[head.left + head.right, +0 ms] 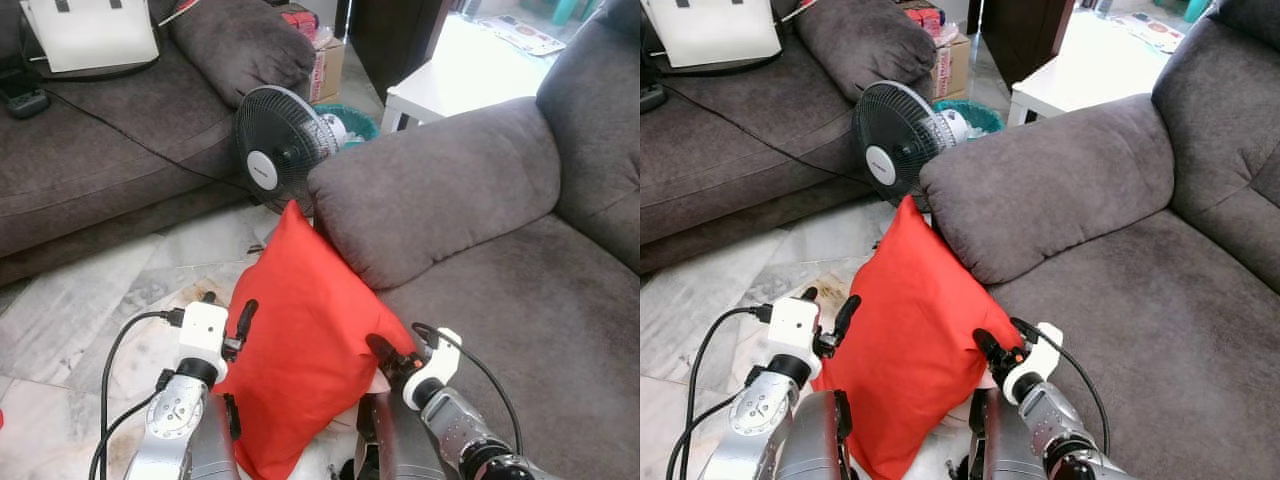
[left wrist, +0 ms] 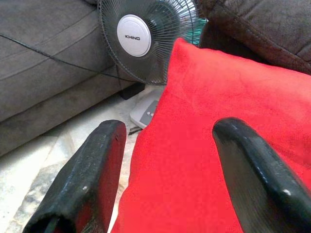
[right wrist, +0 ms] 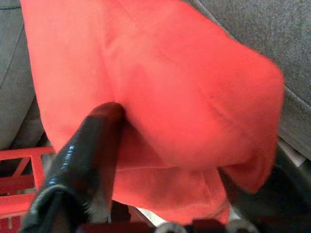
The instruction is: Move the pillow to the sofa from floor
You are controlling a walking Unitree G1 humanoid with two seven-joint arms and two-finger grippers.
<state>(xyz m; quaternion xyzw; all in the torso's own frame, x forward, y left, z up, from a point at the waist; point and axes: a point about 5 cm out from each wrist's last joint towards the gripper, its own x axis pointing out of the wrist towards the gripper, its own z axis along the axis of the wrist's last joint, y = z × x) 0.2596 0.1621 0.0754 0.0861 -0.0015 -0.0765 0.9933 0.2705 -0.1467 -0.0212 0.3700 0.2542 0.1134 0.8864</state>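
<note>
The red pillow (image 1: 300, 330) stands on end, its top corner leaning on the grey armrest (image 1: 430, 190) of the sofa (image 1: 520, 320) to my right. My left gripper (image 1: 243, 312) is at the pillow's left edge. In the left wrist view its fingers (image 2: 92, 174) stand wide apart, with the pillow's edge (image 2: 204, 145) between them. On the lower right corner sits my right gripper (image 1: 385, 352). The right wrist view has one finger (image 3: 85, 155) dug into the red cloth (image 3: 160, 97), which bulges between the jaws. The pillow's bottom is hidden behind my arms.
A black standing fan (image 1: 275, 150) is right behind the pillow, close to the armrest. A second grey sofa (image 1: 90, 150) with a white bag (image 1: 90, 30) and a black cable lies far left. A white table (image 1: 470, 70) stands beyond the armrest. Marble floor (image 1: 80, 310) lies to the left.
</note>
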